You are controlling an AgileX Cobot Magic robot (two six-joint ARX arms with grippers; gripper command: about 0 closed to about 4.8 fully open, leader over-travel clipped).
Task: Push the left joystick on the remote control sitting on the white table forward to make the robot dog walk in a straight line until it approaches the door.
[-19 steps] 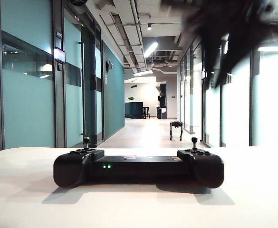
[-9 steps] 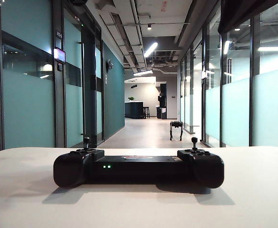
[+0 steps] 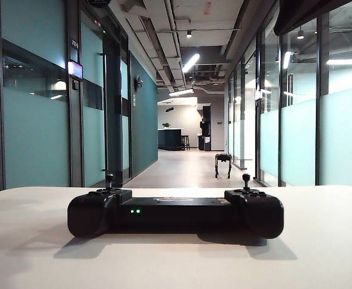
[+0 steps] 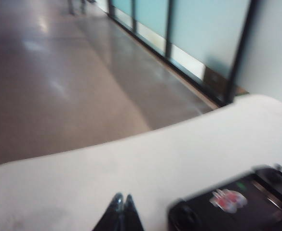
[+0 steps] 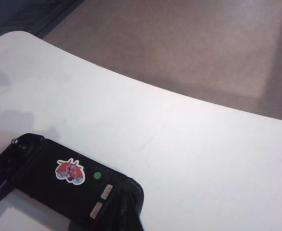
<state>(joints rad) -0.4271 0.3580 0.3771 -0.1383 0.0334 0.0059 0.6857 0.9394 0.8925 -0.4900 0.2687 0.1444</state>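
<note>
Above white table [image 3: 320, 253], remote control [image 3: 176, 214] unmoved, left gripper [image 4: 121, 202], right gripper [image 5: 124, 204] pressed together, right one raised since, left one lowered.

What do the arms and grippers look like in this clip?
Little shows. The left gripper ends in two slim, glossy black jaws tapering to points. The right gripper is matte black, likewise narrow. In the exterior view only a dark arm edge crosses the top corner. No cables or markings visible.

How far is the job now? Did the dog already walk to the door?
Done: nothing that shows; the robot dog stands far down the corridor. In hand: nothing; both shut grippers, left and right, hang above the remote control, off the left joystick. Left: whether it reached the door is unclear.
</note>
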